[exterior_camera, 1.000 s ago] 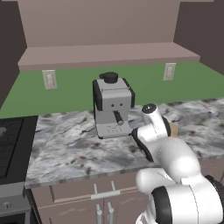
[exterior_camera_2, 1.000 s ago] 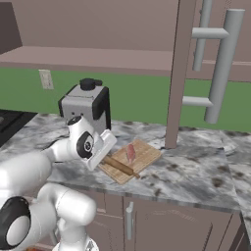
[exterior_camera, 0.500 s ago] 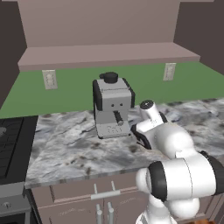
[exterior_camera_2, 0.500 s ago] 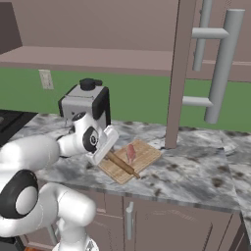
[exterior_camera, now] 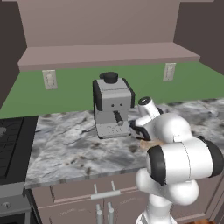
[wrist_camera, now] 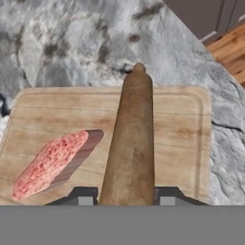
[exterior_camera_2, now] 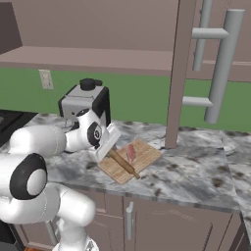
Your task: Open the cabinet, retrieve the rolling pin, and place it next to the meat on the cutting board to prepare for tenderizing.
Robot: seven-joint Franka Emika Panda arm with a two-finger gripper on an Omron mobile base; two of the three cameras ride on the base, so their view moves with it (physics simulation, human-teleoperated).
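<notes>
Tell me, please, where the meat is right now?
On the cutting board, the meat lies left of the rolling pin in the hand view.

Base views flanking; hand view close overhead

A: How is the arm posed?
B: It rises from the base, bends at the elbow and reaches forward and down, the wrist tilted toward the worktop.

A: And the gripper [wrist_camera: 127, 197]?
B: Its two dark fingers [wrist_camera: 82, 197] stand narrowly apart, one on each side of the rolling pin [wrist_camera: 130, 143], and clamp it between them. The hand is low.
</notes>
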